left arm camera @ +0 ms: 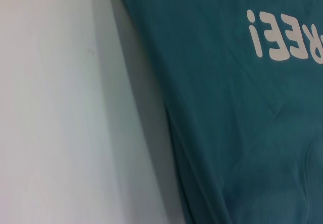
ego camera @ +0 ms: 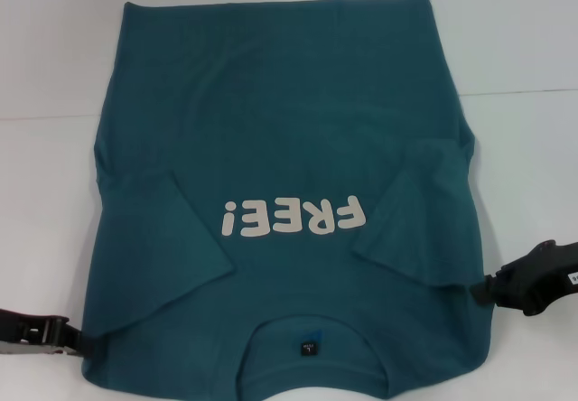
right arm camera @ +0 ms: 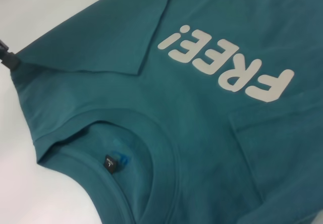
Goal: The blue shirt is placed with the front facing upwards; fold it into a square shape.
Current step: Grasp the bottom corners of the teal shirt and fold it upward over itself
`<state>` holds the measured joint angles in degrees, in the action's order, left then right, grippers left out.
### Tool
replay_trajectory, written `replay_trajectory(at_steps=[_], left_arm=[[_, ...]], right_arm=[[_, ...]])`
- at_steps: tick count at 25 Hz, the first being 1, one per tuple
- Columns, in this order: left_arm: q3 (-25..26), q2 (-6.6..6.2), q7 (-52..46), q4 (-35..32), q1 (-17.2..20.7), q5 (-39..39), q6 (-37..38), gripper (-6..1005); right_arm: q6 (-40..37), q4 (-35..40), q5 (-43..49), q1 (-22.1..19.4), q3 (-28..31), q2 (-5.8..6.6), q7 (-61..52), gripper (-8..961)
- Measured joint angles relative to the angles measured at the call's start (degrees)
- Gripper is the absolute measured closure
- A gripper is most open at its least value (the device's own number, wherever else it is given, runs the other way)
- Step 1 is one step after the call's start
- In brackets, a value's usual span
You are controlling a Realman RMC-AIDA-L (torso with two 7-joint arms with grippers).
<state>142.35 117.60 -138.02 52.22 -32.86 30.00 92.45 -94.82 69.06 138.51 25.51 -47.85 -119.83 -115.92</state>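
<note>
— Where's it got to? The blue shirt (ego camera: 289, 148) lies flat on the white counter (ego camera: 54, 49), front up, collar towards the robot, and both sleeves are already turned in over the chest, either side of the "FREE!" lettering (ego camera: 293, 216).

— So the collar end folds over towards the hem next, I'd guess. It should take each long edge near the shoulder, lift just enough to clear the cloth, and carry it towards the hem in a straight line (dragging low would rumple those sleeves).

— And the arms?

— The left gripper (ego camera: 68, 336) sits low at the shirt's near left corner, touching the edge. The right gripper (ego camera: 488, 290) reaches in from the right, its tip at the side hem just below the folded sleeve.

— Clamped on the fabric?

— Very likely, the left one; its fingertips are nearly shut on the cloth's edge. I honestly cannot tell for the right; its fingertips are too dark against the cloth, and the wrist views don't show them.

— Then I'd want both pinches confirmed before any lift, and matched heights, or the square comes out skewed.
</note>
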Motion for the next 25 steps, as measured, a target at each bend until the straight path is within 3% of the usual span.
replay_trajectory(at_steps=[10,25], left_arm=[[0.26,0.58,0.68,0.68,-0.29,0.26,0.23,980],[0.46,0.78,1.23,0.07,-0.93,6.86,-4.35,977]], right_arm=[[1.55,-0.36,-0.01,0.03,-0.35,-0.06,0.25,914],[12.56,-5.66,-2.84,1.02,0.46,0.38,0.19,915]])
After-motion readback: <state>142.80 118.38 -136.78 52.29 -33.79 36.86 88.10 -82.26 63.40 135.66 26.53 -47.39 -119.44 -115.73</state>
